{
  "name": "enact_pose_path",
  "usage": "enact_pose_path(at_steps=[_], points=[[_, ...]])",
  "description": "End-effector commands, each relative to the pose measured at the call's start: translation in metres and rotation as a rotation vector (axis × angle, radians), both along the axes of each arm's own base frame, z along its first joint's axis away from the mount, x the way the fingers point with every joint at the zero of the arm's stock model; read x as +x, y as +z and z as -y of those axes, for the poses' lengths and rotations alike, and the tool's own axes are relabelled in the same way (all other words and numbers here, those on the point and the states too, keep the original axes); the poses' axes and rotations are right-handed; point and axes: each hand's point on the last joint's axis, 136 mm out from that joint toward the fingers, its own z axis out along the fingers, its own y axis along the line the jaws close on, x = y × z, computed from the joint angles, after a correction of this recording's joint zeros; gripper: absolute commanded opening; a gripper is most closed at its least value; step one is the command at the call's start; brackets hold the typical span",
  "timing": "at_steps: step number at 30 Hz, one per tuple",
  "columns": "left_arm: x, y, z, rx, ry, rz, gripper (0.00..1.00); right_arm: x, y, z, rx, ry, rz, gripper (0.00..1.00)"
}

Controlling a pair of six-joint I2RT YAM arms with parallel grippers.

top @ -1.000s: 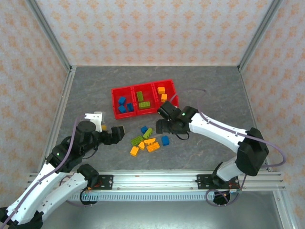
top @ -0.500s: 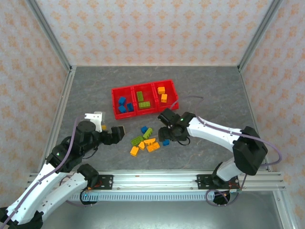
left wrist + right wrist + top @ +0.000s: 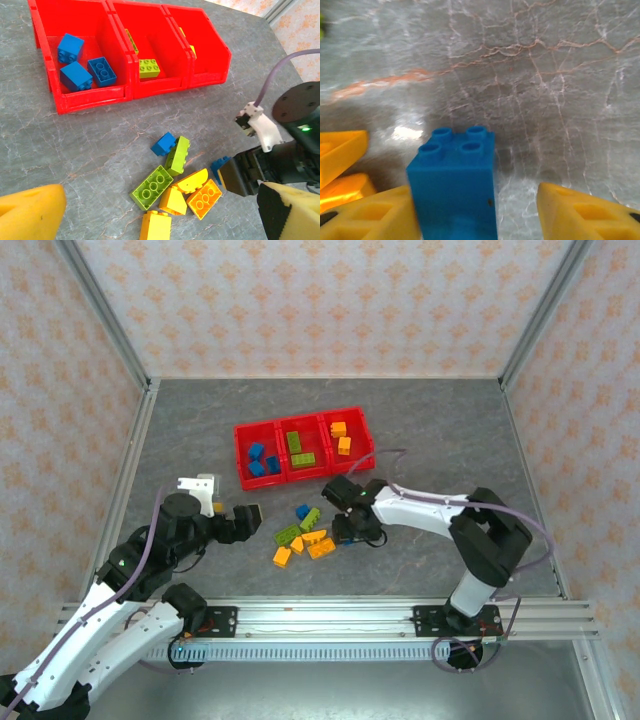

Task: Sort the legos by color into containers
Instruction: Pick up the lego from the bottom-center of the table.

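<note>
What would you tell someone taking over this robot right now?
Left gripper: open, empty, hovering beside the pile.
Right gripper: open, jaws straddling a small blue studded plastic brick on the grey table, not yet clamped.
Done: the red three-bin plastic tray holds three blue bricks in its left bin, two lime green in the middle, two orange-yellow on the right.
Left: the loose pile of blue, green and orange-yellow bricks.

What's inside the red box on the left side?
Three blue bricks lie inside the left bin. No other color shows there. Anything beneath them is covered.
</note>
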Motion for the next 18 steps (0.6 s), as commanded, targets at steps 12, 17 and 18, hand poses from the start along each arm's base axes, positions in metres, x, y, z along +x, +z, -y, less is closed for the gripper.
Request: enact_pose_path(at_steps=[12, 17, 18], points=[[0.003, 0.004, -0.007, -0.011, 0.043, 0.030, 0.99, 0.039, 0.024, -0.006, -0.064, -0.020, 0.145, 0.35], [0.005, 0.001, -0.006, -0.003, 0.046, 0.019, 0.99, 0.083, 0.082, -0.038, 0.029, -0.031, 0.322, 0.30], [0.005, 0.001, -0.006, -0.002, 0.045, 0.018, 0.99, 0.092, 0.093, -0.048, 0.058, -0.031, 0.352, 0.29]])
